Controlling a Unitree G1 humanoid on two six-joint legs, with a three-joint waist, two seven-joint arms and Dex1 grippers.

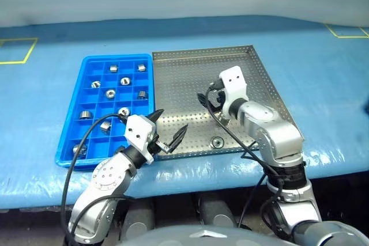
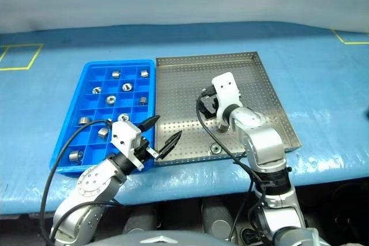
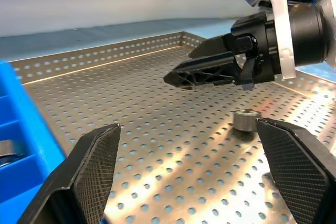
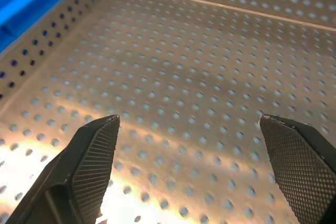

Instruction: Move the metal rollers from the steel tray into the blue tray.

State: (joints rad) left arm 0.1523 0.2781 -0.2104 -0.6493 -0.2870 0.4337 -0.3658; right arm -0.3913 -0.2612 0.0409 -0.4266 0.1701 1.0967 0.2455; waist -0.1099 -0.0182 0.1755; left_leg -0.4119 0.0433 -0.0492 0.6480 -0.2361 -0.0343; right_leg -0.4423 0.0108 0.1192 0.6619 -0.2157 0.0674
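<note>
Two metal rollers lie on the steel tray (image 1: 179,79), one near its front rim and one by my right gripper; the left wrist view shows the second roller (image 3: 244,119) too. Several rollers (image 1: 109,92) sit in compartments of the blue tray (image 1: 86,161), which lies against the steel tray's left side. My left gripper (image 1: 172,120) hangs open and empty over the steel tray's front left corner, pointing toward the rollers. Over the middle of the steel tray my right gripper (image 1: 212,101) is open with nothing between its fingers (image 4: 94,166), just beyond the rollers.
Both trays rest on a blue-covered table (image 1: 323,96). Yellow tape marks lie at the far left (image 1: 17,50) and far right (image 1: 346,30). The table's front edge runs just behind my arms. Black cables hang from both wrists.
</note>
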